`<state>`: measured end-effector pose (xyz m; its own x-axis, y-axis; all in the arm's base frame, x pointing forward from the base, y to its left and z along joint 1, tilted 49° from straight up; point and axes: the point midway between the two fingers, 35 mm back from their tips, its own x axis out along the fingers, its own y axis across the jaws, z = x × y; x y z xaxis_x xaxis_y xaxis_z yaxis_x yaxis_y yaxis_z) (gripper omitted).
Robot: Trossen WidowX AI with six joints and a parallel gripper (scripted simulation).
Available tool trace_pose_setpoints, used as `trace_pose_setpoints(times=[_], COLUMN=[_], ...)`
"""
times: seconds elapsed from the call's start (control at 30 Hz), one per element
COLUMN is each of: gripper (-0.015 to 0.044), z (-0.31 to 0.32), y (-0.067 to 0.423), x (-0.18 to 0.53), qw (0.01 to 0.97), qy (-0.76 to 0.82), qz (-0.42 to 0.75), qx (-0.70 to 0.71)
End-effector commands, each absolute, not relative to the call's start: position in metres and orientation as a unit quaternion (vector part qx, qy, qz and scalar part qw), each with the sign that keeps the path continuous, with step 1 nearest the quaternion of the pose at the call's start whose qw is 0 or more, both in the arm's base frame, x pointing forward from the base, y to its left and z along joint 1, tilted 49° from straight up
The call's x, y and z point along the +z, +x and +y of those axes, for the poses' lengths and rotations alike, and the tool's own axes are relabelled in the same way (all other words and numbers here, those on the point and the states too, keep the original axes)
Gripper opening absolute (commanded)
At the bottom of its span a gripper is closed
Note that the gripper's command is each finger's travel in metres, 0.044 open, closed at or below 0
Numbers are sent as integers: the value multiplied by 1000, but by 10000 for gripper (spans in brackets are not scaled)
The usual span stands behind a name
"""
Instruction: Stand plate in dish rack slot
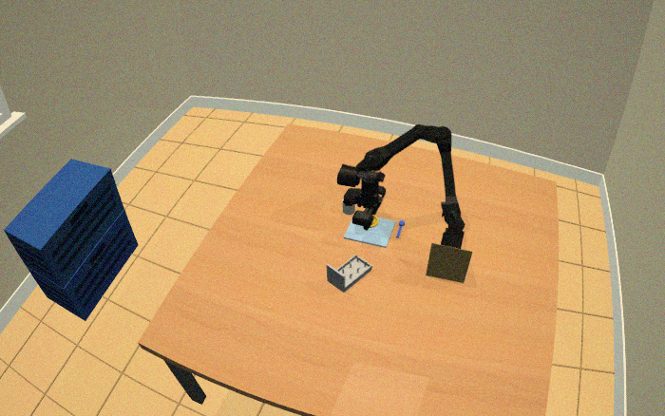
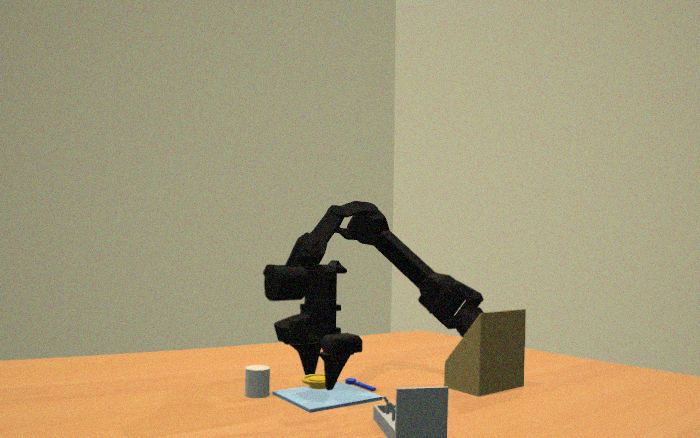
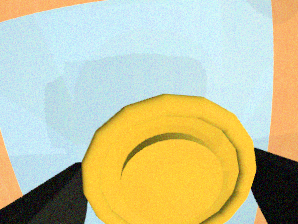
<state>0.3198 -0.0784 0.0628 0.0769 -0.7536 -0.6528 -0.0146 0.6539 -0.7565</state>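
The yellow round plate [image 1: 374,221] [image 2: 311,381] [image 3: 172,180] is face up and roughly level between my fingers. My gripper [image 2: 320,381] [image 3: 168,167] is shut on the plate, one finger at each side of its rim. In the exterior view the plate appears a little above the light blue mat [image 1: 382,238] [image 2: 351,395] [image 3: 150,30], with a shadow below it. The near finger hides part of the plate in the top and exterior views. The grey dish rack [image 1: 337,277] [image 2: 421,413] has a tall end wall and several small posts. It stands apart from the mat and is cut off in the exterior view.
A grey cylinder [image 1: 349,208] [image 2: 257,382] stands beside the mat, close to the gripper in the top view. A blue spoon-like object [image 1: 399,230] [image 2: 362,384] lies at the mat's other side. The brown block [image 1: 448,263] [image 2: 500,353] stands at the arm's base.
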Motion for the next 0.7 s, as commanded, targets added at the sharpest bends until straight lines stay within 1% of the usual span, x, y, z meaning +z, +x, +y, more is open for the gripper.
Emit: trace_pose_setpoints(times=[0.0, 0.07, 0.67], gripper=[49, 0, 0], z=[-60, -51, 16], y=[326, 327, 325], x=[74, 81, 134], qw=[673, 674, 678], qy=[-309, -310, -315], qz=[615, 615, 612], qx=[-270, -268, -257])
